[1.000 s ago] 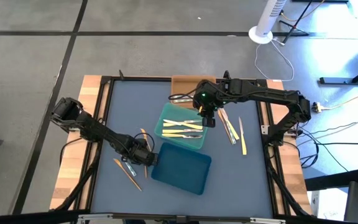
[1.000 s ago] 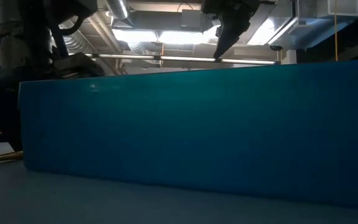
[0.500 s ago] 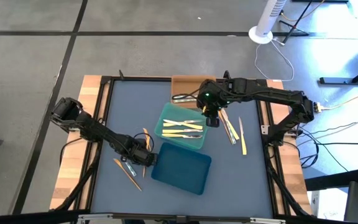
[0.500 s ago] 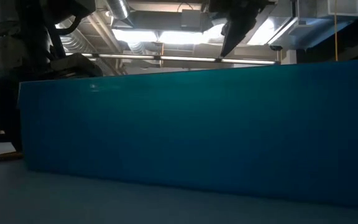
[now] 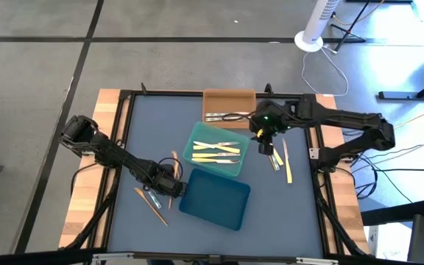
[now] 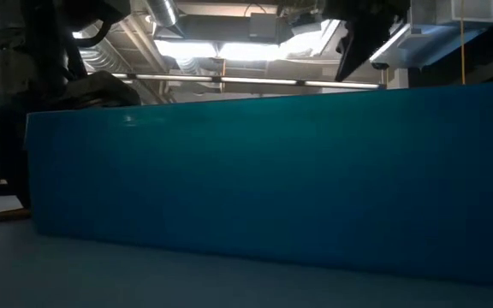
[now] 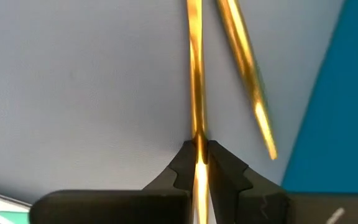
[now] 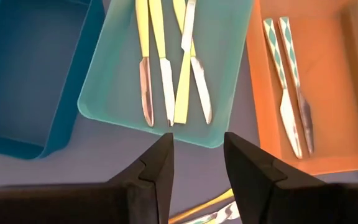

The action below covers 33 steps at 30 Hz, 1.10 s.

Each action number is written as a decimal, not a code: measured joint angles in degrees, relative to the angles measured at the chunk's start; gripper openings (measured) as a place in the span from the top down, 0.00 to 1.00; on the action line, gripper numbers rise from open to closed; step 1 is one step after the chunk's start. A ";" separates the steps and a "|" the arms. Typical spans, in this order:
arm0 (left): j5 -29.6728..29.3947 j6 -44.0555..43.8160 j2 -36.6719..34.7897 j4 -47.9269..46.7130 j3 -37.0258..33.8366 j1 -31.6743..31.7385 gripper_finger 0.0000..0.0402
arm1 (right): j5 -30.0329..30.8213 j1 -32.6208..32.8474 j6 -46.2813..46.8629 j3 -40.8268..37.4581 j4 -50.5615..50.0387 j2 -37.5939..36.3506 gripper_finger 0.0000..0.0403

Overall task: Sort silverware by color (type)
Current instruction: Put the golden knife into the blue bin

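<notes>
The orange-tan utensil lies flat on the desk just beside the dark blue tray, on the side away from the right arm. It looks thin, stiff and very light, with a glossy metal surface that could slip. The left claw is closed tight across its narrow shaft, pinching it nearer mid-length than at one end, so it is less likely to swing or pivot when lifted. A second orange-tan piece lies close alongside, nearer the dark blue tray's wall, near enough to get nudged.

Beyond the dark blue tray, the teal-green tray holds pale yellow knives, and the orange tray past it holds silver-grey pieces. The right claw hovers beside the teal-green tray, over loose utensils on the desk, its fingers parted about halfway and holding nothing.
</notes>
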 joint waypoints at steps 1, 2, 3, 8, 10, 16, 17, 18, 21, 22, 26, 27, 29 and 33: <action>-0.02 0.23 0.00 -0.01 0.00 0.00 0.96 | 0.02 0.00 0.20 -1.34 0.48 -0.73 0.68; -0.05 0.38 0.00 -0.02 0.00 0.00 0.96 | 0.01 -0.02 0.54 -2.67 0.95 -1.43 0.68; -0.08 0.42 -0.13 -0.02 0.00 -0.05 0.96 | 0.01 0.00 0.99 -3.99 1.72 -2.03 0.68; -1.65 0.58 -0.28 -0.21 0.26 -0.94 0.96 | 0.00 0.00 2.85 -8.32 3.31 -3.05 0.68; -2.17 0.60 -0.26 -0.70 0.56 -1.38 0.96 | 0.02 -0.02 3.03 -9.45 3.54 -3.05 0.68; -3.44 0.60 -0.17 -2.82 1.58 -1.92 0.96 | 0.01 -0.02 3.15 -11.41 5.07 -3.05 0.68; -3.46 0.63 -0.17 -3.29 1.71 -1.92 0.96 | 0.00 -0.02 3.15 -11.47 5.25 -3.05 0.68; -3.43 0.60 -0.17 -3.44 1.74 -1.92 0.96 | 0.00 -0.02 3.15 -11.49 5.23 -3.05 0.68; -3.55 0.60 -0.17 -3.67 1.79 -1.92 0.96 | 0.00 -0.02 3.15 -11.52 5.35 -3.05 0.68; -3.55 0.60 -0.18 -3.67 1.79 -1.92 0.96 | 0.00 -0.02 3.15 -11.52 5.45 -3.05 0.68; -3.57 1.51 -0.22 -3.65 1.84 -1.92 0.96 | 0.00 -0.02 3.15 -11.52 5.47 -3.05 0.68; -3.57 1.52 -0.22 -3.65 1.84 -1.92 0.96 | 0.00 -0.02 3.15 -11.52 5.47 -3.05 0.68; -3.55 1.65 -0.51 -3.74 1.84 -1.92 0.96 | 0.00 -0.02 3.15 -11.52 5.45 -3.05 0.68; -4.11 1.96 -2.48 -4.91 1.84 -1.95 0.97 | 0.00 -0.02 3.15 -11.52 5.46 -3.05 0.68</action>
